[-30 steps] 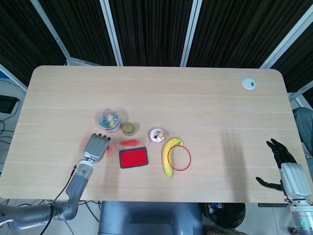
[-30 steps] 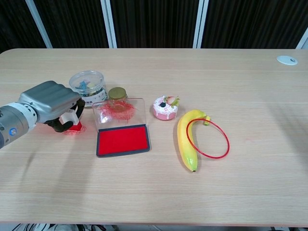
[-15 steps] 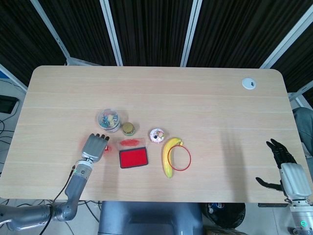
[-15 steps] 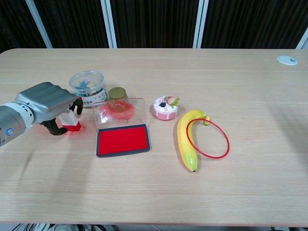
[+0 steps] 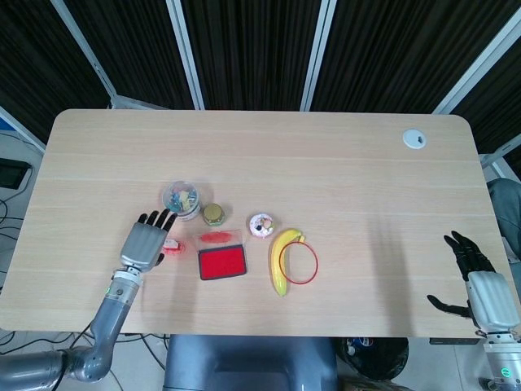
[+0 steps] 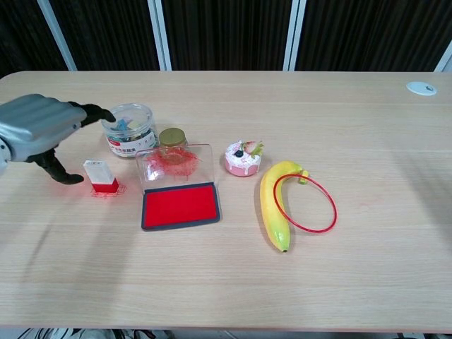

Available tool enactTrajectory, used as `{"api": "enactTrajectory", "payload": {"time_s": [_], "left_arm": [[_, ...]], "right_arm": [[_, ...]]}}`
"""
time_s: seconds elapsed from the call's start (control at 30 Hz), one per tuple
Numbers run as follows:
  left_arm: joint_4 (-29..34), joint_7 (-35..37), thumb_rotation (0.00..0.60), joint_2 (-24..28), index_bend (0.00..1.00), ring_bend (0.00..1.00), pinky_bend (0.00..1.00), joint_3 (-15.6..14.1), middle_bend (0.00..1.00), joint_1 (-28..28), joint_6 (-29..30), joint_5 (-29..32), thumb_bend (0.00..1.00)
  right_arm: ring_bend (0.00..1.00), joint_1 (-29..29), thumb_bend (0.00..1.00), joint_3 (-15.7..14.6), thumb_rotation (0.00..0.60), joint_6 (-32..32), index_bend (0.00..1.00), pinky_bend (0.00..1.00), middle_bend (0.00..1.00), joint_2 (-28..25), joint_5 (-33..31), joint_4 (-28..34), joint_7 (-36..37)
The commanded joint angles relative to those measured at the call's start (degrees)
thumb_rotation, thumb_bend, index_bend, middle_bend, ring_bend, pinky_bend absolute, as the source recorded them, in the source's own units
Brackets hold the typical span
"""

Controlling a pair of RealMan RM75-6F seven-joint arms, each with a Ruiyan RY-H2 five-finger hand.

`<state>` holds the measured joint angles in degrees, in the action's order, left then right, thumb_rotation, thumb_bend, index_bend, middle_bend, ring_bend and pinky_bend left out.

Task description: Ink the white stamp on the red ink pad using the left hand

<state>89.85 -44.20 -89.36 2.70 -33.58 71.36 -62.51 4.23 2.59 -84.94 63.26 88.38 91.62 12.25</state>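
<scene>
Left hand (image 6: 39, 131) let go, backed off, fingers spread | stamp (image 6: 99, 176) upright just right of it | light, rigid; grip white sides

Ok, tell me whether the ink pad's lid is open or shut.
Open. The ink pad shows its bare red surface, and its clear lid stands raised behind it.

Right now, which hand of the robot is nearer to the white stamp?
Left. The left hand is open just beside the white stamp, on its left, not touching it. The right hand is at the table's far right edge, beyond the banana.
</scene>
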Motion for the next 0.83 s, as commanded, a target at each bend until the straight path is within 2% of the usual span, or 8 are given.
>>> {"api": "enactTrajectory", "payload": {"time_s": [0.03,0.23,0.43,0.6,0.7,0.83], "left_arm": [[5.35,7.52,0.6,6.51,0.05,0.09,0.21,-2.37,0.04,4.75,6.19,-6.54,0.1],[9.22,16.07,0.6,14.64,0.0,0.0,0.09,-5.67,0.0,10.99,13.49,-12.64,0.09],[9.7,22.34,0.6,19.27,0.0,0.0,0.02,-8.59,0.0,16.54,19.16,-16.5,0.09],[7.22,26.59,0.6,21.61,0.0,0.0,0.0,-10.68,0.0,20.57,21.9,-17.98,0.09],[6.66,29.14,0.6,22.4,0.0,0.0,0.0,-10.99,0.0,21.78,21.22,-17.23,0.09],[6.27,30.54,0.6,22.55,0.0,0.0,0.0,-9.75,0.0,21.82,20.84,-17.59,0.09]], "right_arm": [[0.0,-0.04,0.12,-0.02,0.6,-0.15,0.0,0.18,0.0,0.05,0.1,-0.03,-0.56],[0.0,-0.2,0.1,0.12,0.6,-1.34,0.0,0.18,0.0,0.63,0.85,-0.62,-2.41],[0.0,-0.33,0.09,0.19,0.6,-2.65,0.0,0.18,0.0,1.34,1.97,-1.73,-5.03],[0.0,-0.42,0.07,0.16,0.6,-3.6,0.0,0.18,0.0,2.03,2.87,-2.42,-5.91],[0.0,-0.45,0.06,0.06,0.6,-4.07,0.0,0.18,0.0,2.31,3.5,-2.76,-6.53],[0.0,-0.51,0.06,-0.06,0.6,-4.36,0.0,0.18,0.0,2.52,3.85,-3.15,-7.0]]}}
